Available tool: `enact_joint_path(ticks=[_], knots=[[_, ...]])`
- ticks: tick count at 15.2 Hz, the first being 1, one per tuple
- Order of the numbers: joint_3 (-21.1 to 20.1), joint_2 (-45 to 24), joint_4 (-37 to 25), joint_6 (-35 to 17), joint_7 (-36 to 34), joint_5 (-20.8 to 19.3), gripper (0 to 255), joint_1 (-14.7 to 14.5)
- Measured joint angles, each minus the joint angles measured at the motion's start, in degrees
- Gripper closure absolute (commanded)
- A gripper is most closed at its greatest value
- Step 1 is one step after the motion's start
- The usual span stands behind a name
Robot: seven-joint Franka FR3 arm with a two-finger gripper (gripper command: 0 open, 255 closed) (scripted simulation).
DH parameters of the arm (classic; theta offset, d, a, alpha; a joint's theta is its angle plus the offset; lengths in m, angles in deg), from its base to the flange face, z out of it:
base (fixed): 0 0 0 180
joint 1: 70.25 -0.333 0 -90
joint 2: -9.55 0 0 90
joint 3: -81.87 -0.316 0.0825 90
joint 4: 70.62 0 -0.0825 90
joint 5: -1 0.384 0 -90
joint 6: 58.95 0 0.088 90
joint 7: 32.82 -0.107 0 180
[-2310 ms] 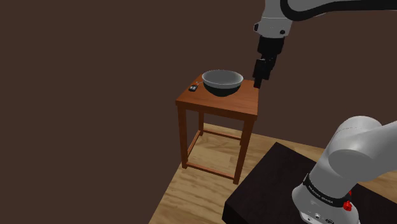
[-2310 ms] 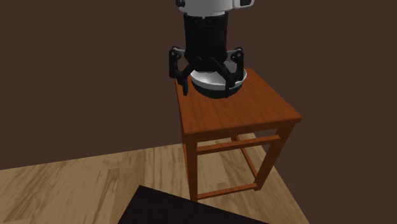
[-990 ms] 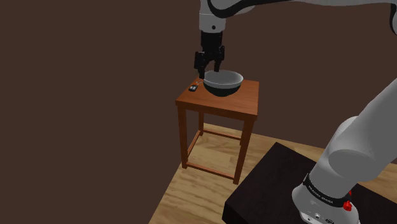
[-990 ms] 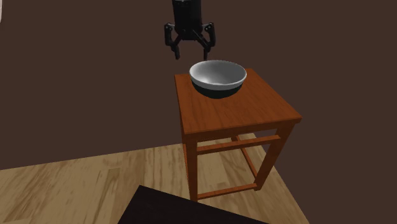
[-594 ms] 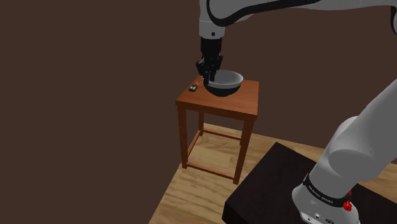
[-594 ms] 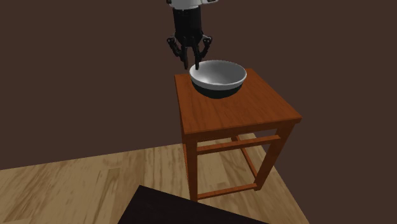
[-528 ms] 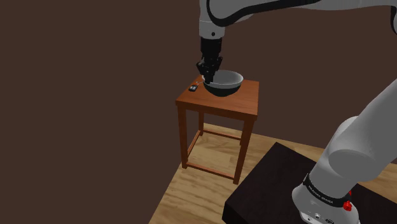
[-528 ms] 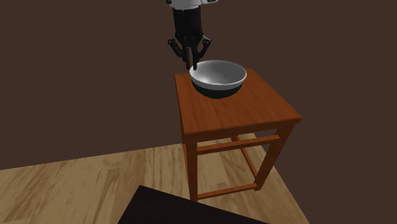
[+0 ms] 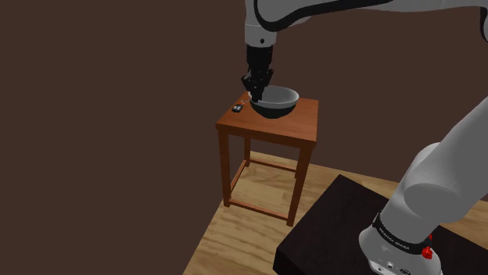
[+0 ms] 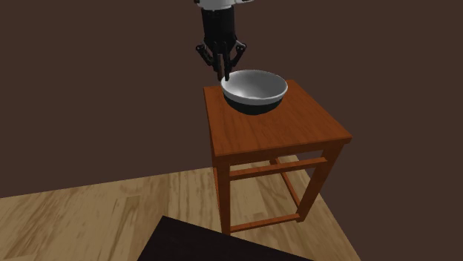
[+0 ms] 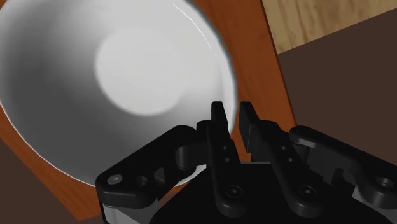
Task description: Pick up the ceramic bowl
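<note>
Pinching the thin rim of a smooth round bowl [image 11: 121,70], black gripper [image 11: 233,114] clamped, atop a wooden table [image 10: 286,139].

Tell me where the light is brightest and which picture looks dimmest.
Wrist view: a bright pale patch at the bottom of the bowl, greying toward its rim. Shoulder view: dimmest, bowl dark grey. Second exterior view: wooden table evenly lit.

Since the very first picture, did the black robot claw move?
Yes. In the shoulder view the black two-finger gripper went from the right side of the grey round bowl to its left rim, lower over the brown wooden table.
</note>
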Motion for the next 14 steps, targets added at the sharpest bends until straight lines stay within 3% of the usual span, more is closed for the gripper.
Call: enact_joint_path(ticks=[14], knots=[[-0.07, -1.94, -12.37, 10.52, 0.08, -0.38, 255, 0.09]])
